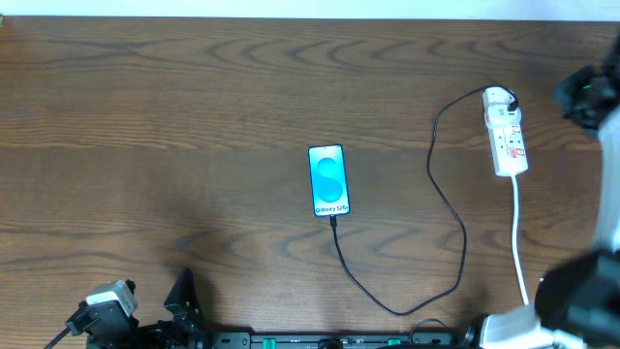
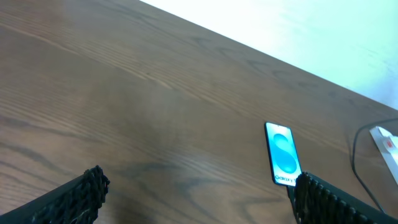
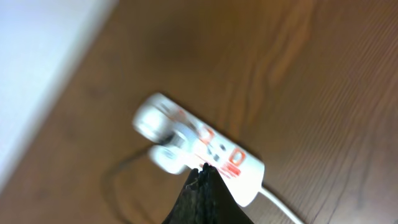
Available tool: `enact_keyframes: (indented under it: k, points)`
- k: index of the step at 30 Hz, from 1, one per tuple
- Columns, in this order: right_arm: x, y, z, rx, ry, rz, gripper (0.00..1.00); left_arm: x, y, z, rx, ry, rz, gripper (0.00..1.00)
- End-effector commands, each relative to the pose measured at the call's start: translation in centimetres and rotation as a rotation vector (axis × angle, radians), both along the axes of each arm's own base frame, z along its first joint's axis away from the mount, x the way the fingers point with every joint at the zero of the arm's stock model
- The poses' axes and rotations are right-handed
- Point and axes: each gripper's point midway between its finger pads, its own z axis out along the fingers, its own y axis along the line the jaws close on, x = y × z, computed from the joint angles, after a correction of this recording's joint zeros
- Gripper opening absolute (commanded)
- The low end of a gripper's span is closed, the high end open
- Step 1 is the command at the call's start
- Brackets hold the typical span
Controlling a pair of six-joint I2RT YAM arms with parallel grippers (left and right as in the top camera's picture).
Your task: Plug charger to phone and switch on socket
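The phone (image 1: 328, 180) lies screen-up at the table's middle, with the black charger cable (image 1: 448, 199) plugged into its near end. The cable loops right and back to a white adapter in the far end of the socket strip (image 1: 507, 143). The phone also shows in the left wrist view (image 2: 283, 154). My left gripper (image 2: 198, 199) is open and empty at the near left edge. My right gripper (image 3: 205, 171) (image 1: 584, 97) is shut and empty, its tips high above the table. In the overhead view it hangs to the right of the strip.
The strip's thick white cord (image 1: 519, 237) runs toward the near edge at the right. The right arm's base (image 1: 572, 291) fills the near right corner. A pale wall (image 2: 298, 31) borders the table's far edge.
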Motion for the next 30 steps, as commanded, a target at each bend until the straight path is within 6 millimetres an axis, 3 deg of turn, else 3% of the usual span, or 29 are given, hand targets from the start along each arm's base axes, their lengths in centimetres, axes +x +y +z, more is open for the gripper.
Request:
enact_keyframes:
  k: [1,10,14,20,30]
  points:
    - [-2.1,0.0,6.9,-0.101,-0.144,-0.016,0.01,-0.1,0.5,0.0,0.002,-0.010,0.040,0.98]
    - [-7.6,3.1,22.2,-0.225,-0.605,0.025,0.01,-0.1,0.5,0.0,0.002,-0.010,0.044,0.98]
    - [-10.3,4.7,27.2,-0.340,-0.739,0.097,0.01,-0.1,0.5,0.0,0.002,-0.009,0.044,0.98]
    - [-14.6,6.0,30.5,-0.477,-0.794,0.129,0.01,0.1,0.5,0.4,0.001,-0.030,0.044,0.98]
    - [-21.1,8.9,32.0,-0.505,-0.892,0.150,0.01,3.8,0.4,6.9,-0.014,-0.352,0.045,0.98]
